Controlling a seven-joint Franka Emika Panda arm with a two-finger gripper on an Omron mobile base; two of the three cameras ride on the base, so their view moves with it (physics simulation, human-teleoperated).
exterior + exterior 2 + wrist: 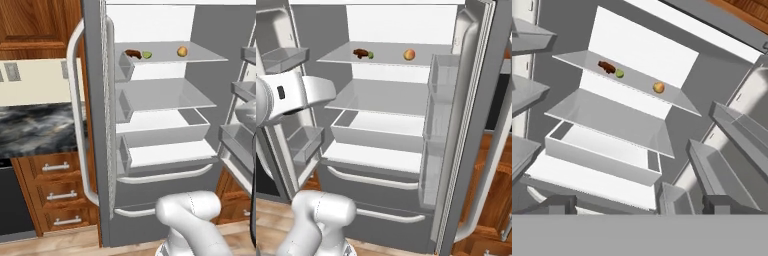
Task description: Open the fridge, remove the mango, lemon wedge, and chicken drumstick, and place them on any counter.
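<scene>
Fridge (381, 200) with both doors swung open, three foods on top shelf (421, 61).

End effector (639, 205) spread fully wide, empty, above and short of the shelf. Ahead and below: one chicken drumstick (606, 66), long axis along the shelf, touching one lemon wedge (619, 74); one mango (658, 88) apart, further right. Door bins (732, 135) close on both sides; counter (35, 130) beyond left door.

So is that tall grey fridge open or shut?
Open: both doors of the tall grey fridge stand swung wide, showing its white interior shelves.
</scene>
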